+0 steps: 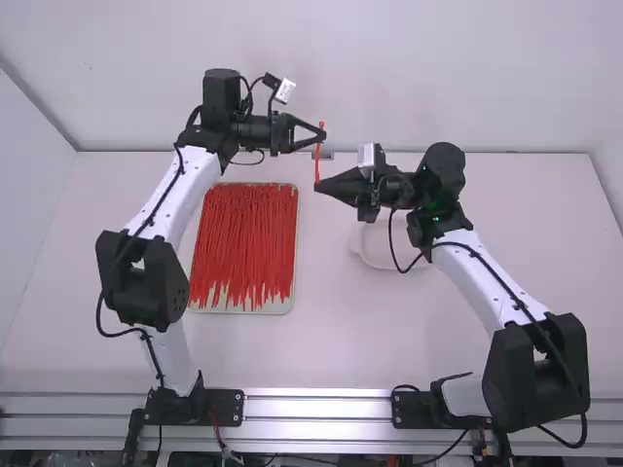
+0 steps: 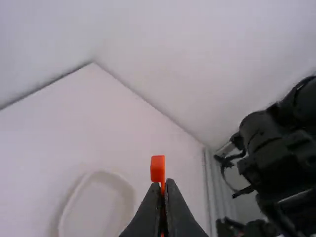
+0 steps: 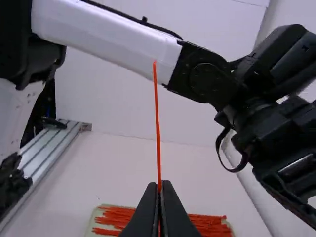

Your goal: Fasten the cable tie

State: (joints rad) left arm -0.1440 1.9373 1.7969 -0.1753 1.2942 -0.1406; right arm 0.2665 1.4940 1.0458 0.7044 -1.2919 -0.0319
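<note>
A single red cable tie (image 1: pixel 318 154) hangs between the two grippers above the back of the table. My left gripper (image 1: pixel 319 136) is shut on its upper part; the tie's square head (image 2: pixel 157 168) sticks out just past the fingertips. My right gripper (image 1: pixel 319 183) is shut on the tie's lower end, and the thin strap (image 3: pixel 157 123) runs straight from its fingertips toward the left arm. The two grippers face each other, only a short stretch of tie apart.
A tray (image 1: pixel 288 191) full of red cable ties (image 1: pixel 243 245) lies left of centre, under the left arm. A white shallow dish (image 1: pixel 375 249) sits below the right gripper. The table's right and front parts are bare.
</note>
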